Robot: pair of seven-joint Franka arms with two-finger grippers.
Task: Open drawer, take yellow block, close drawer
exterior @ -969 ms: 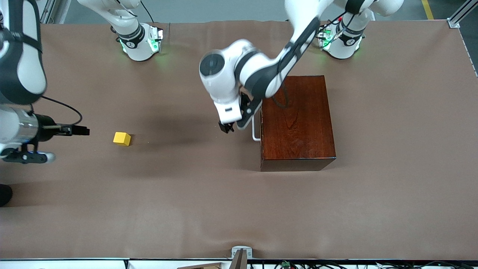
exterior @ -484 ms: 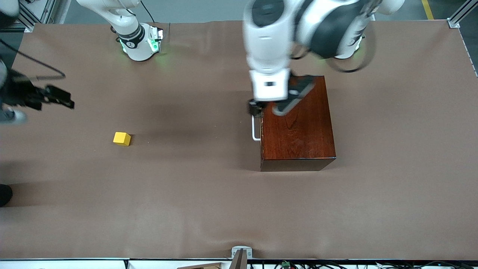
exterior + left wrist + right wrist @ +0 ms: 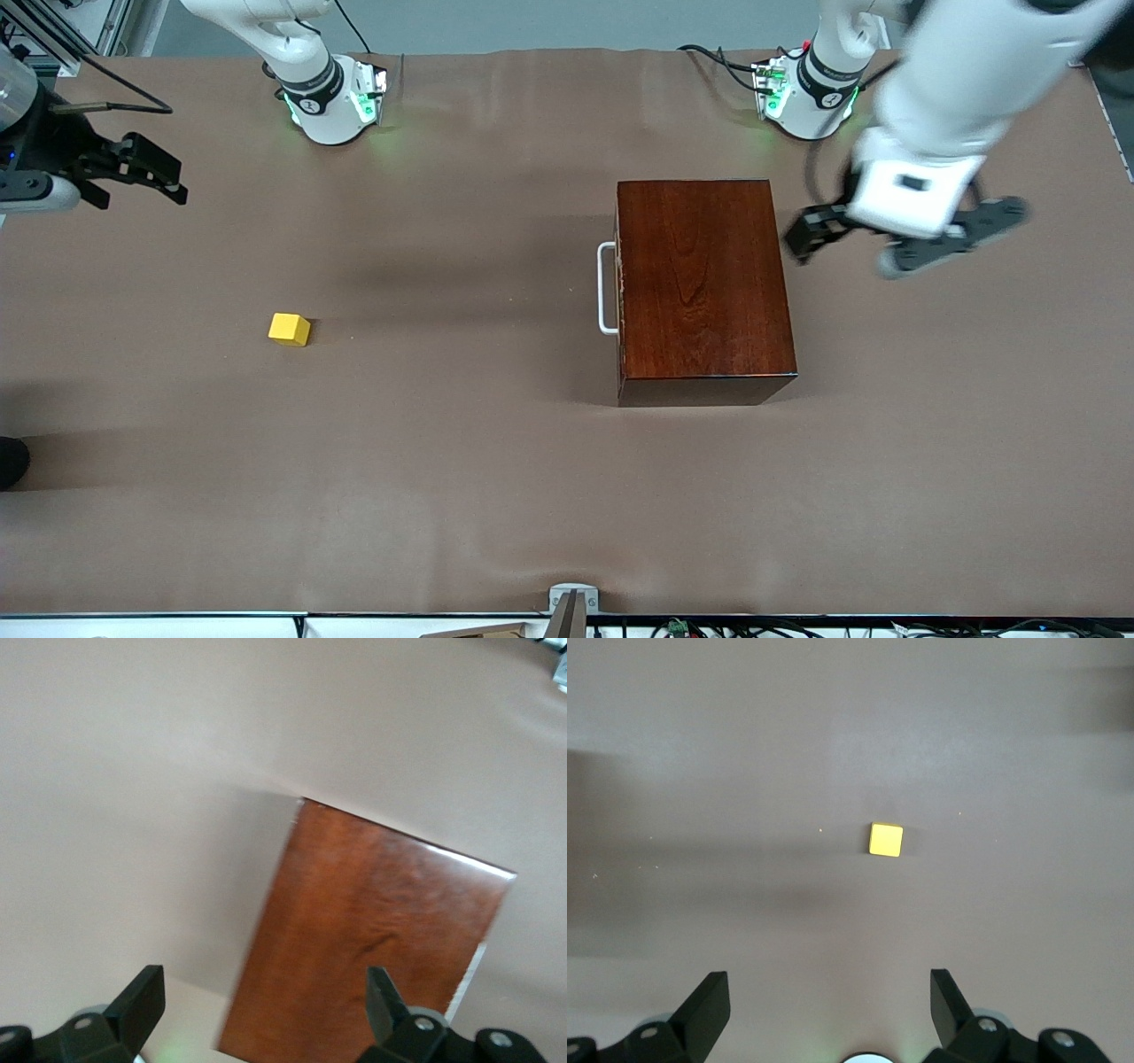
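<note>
Drawer (image 3: pixel 617 288) is shut, block (image 3: pixel 290 329) lies on the worktop; both end effectors, left (image 3: pixel 819 232) and right (image 3: pixel 146 173), hang wide and empty; nothing needs gripping, I judge.

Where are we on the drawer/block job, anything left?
Looks done: the drawer is shut, its white handle flush to the box, and the yellow block sits out on the table toward the right arm's end. In hand: nothing. The left gripper is open, up beside the box; the right gripper is open over the table's edge. Left: nothing evident.
</note>
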